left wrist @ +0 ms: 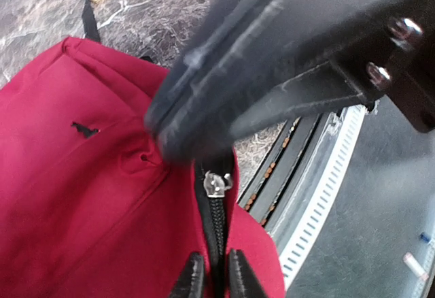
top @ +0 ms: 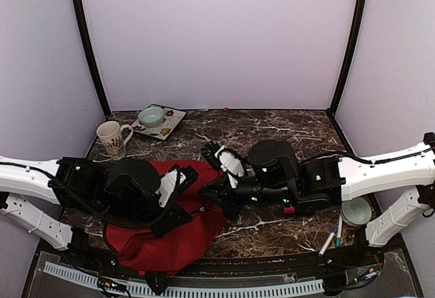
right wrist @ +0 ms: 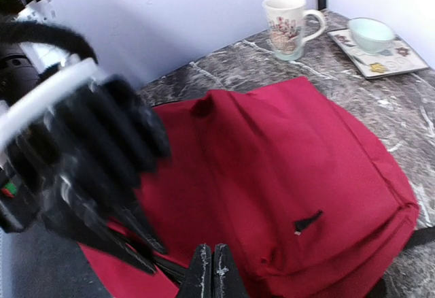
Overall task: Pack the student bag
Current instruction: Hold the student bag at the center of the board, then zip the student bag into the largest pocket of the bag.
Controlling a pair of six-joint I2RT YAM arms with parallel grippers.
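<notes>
1. The student bag, held up at its zipper, rests on the counter near its front edge, between the two arms.
2. The left end effector is pinched narrowly on the black zipper, just short of the slider. It seems to hold the zipper line and not the slider, so to open the bag the right end effector probably has to catch the slider itself.
3. The right end effector is closed on nothing, close over the bag's red fabric. It would serve best gripping and pulling the slider, with the left as an anchor.
4. The pull should run low and straight along the zipper, or the soft fabric may bunch and jam the slider.
</notes>
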